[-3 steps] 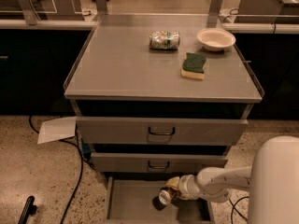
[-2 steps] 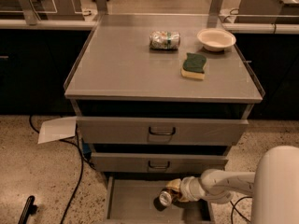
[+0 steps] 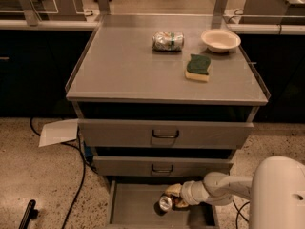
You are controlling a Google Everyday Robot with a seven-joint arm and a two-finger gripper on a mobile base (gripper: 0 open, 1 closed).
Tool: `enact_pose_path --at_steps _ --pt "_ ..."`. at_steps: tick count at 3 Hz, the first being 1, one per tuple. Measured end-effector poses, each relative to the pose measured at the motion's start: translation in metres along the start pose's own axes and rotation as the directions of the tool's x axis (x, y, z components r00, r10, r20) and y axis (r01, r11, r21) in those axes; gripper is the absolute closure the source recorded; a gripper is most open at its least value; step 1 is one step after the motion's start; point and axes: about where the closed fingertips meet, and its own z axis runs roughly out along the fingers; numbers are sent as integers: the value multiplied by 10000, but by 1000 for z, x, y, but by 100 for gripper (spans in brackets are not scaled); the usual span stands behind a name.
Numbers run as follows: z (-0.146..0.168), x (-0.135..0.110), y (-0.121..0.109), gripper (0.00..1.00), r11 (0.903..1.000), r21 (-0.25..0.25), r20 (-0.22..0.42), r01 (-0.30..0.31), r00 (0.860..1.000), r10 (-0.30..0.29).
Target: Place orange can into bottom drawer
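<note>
Am holding gripper (image 3: 173, 197) low over open bottom drawer (image 3: 131, 206), 6 o'clock of frame, jaws clamping orange can (image 3: 165, 203). Am judging carry done; release, withdrawal remaining.

On the bench (image 3: 124, 66) a green-and-silver can (image 3: 168, 41) lies on its side near the middle of the back edge. A white bowl (image 3: 220, 40) stands near the back right corner, and a green sponge (image 3: 198, 67) lies in front of it. A paper sheet (image 3: 58, 131) lies on the floor, left of the bench. The pincer (image 3: 172, 198) is low, below the front edge.
</note>
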Motion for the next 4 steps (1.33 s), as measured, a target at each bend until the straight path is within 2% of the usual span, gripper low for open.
enact_pose_path --at_steps 3,4 --pt "30 5 -14 100 9989 211 -709 -424 9965 438" --pt "31 5 -14 84 9988 219 -715 -431 9964 446"
